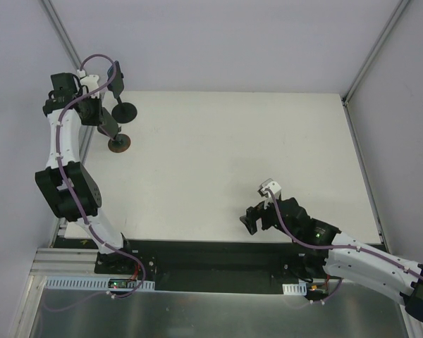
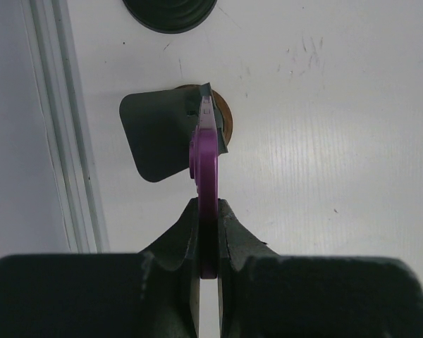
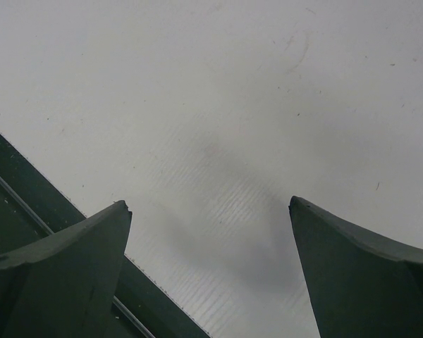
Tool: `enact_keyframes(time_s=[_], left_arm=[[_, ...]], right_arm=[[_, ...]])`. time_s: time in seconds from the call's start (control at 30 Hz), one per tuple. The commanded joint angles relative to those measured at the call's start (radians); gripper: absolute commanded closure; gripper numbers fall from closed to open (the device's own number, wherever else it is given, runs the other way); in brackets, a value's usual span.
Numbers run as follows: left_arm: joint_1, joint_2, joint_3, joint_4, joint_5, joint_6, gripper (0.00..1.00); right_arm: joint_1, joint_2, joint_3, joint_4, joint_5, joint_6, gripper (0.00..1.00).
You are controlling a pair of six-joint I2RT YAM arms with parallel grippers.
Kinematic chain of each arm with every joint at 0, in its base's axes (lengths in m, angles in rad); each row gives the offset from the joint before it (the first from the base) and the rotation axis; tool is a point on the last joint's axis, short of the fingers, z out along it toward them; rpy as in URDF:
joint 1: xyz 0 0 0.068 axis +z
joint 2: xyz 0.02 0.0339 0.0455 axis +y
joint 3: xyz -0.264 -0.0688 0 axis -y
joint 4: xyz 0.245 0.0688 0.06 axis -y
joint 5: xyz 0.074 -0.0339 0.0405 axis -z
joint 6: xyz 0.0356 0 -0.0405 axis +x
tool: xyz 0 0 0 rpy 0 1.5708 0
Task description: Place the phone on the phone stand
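Left fingers point(image 2: 234, 236), filling the bottom of the left wrist view, are clenched on the thin edge of a purple-rimmed phone point(image 2: 206, 158). We see it edge-on, its far end over the grey plate of a brown-based stand point(image 2: 155, 134); we cannot tell whether it touches the plate. As we read the task, that is the pair it names. In the overhead view the dark phone point(image 1: 115, 76) with the bluish edge stands tilted at the upper left of the frame, atop the stem of the black stand point(image 1: 125, 110). That stand's round base sits on the bench point(image 1: 233, 155) just beyond the brown one. Nothing grips that phone and it appears to rest in the clamp head, though the view is too small to confirm a snug seat. Right fingers point(image 3: 70, 260) are spread wide, grasping nothing, above the bench at the lower right of the overhead frame. What seems left is only letting go of the purple-rimmed phone.
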Motion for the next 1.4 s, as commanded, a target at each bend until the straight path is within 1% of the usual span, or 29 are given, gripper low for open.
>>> enact_keyframes(time_s=[0.0, 0.13, 0.3, 0.67, 0.8, 0.83, 0.87, 0.97, 1.07, 1.2, 1.33, 1.37], left_arm=[[0.01, 0.03, 0.088, 0.027, 0.061, -0.035, 1.0], [0.01, 0.06, 0.104, 0.021, 0.058, -0.069, 1.0], [0.015, 0.102, 0.113, 0.007, 0.042, -0.072, 1.0], [0.035, 0.143, 0.147, -0.004, 0.039, -0.121, 1.0], [0.05, 0.154, 0.142, -0.013, 0.015, -0.166, 1.0], [0.055, 0.157, 0.144, -0.016, 0.018, -0.173, 0.89], [0.058, 0.159, 0.144, -0.019, 0.016, -0.181, 0.82], [0.062, 0.157, 0.141, -0.027, -0.01, -0.203, 0.52], [0.064, 0.157, 0.142, -0.028, -0.042, -0.224, 0.43], [0.066, 0.148, 0.144, -0.031, -0.037, -0.25, 0.4], [0.066, 0.117, 0.136, -0.033, -0.091, -0.296, 0.37], [0.066, 0.1, 0.135, -0.033, -0.123, -0.308, 0.24]], right_arm=[[0.004, -0.003, 0.0, 0.045, 0.001, 0.004, 0.04], [0.002, -0.001, -0.003, 0.046, -0.002, 0.004, 0.04], [0.004, -0.003, -0.005, 0.049, -0.002, 0.005, 0.04], [0.003, 0.002, -0.003, 0.052, -0.002, 0.004, 0.04], [0.002, 0.003, -0.005, 0.052, -0.002, 0.004, 0.04], [0.003, 0.003, -0.006, 0.052, 0.0, 0.004, 0.04], [0.004, 0.003, -0.005, 0.054, -0.002, 0.002, 0.04], [0.002, 0.002, -0.005, 0.052, -0.003, 0.004, 0.04], [0.002, -0.004, -0.008, 0.052, -0.005, 0.004, 0.04], [0.004, -0.023, -0.014, 0.052, -0.002, 0.005, 0.04], [0.002, -0.029, -0.017, 0.054, -0.002, 0.005, 0.04], [0.002, -0.027, -0.018, 0.055, 0.0, 0.005, 0.04]])
